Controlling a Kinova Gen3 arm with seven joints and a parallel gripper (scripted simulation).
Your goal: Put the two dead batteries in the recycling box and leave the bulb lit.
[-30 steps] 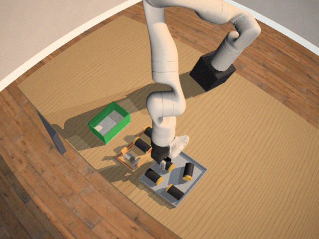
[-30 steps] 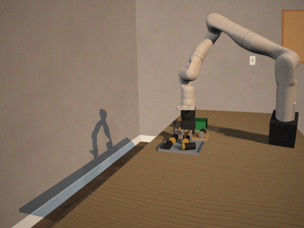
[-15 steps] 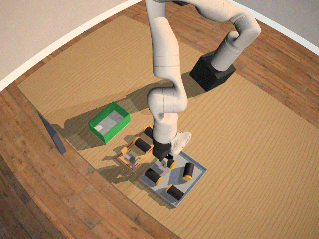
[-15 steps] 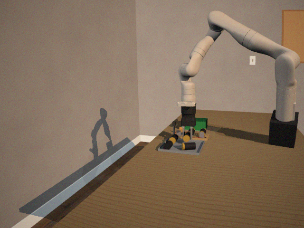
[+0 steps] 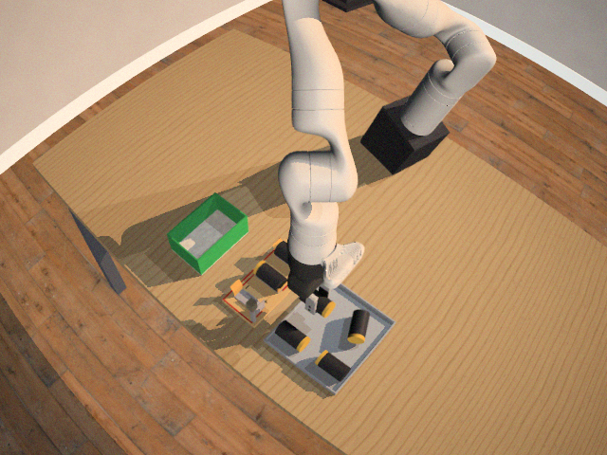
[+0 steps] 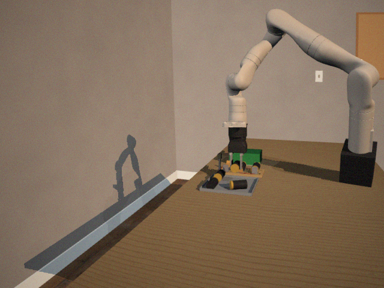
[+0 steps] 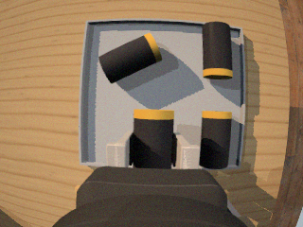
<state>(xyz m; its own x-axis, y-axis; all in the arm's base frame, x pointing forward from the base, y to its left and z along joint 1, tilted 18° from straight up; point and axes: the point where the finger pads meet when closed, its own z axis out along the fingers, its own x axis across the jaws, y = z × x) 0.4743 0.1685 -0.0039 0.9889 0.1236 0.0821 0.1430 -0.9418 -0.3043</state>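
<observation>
In the top view, one yellow-ended battery (image 5: 324,305) (image 6: 234,168) (image 7: 153,137) is held over the gray tray (image 5: 365,356) (image 6: 226,192) (image 7: 83,95) by the end effector (image 5: 317,299) (image 6: 236,166) (image 7: 152,143), its fingers a bit over half open. Three batteries are laid in the tray. Two are set in the wooden holder board (image 5: 275,301) (image 6: 260,174), far and left. The green recycling box (image 5: 223,250) (image 6: 253,156) is stood farther left on the bench (image 5: 466,294) (image 6: 248,232) (image 7: 38,95).

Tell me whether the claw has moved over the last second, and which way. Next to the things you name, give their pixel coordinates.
Yes, upward: in the exterior view the bottom of the claw's (image 5: 316,300) (image 6: 235,168) (image 7: 153,153) black body was near the green box's (image 5: 224,248) (image 6: 254,156) lower edge; now it's near the top rim.
</observation>
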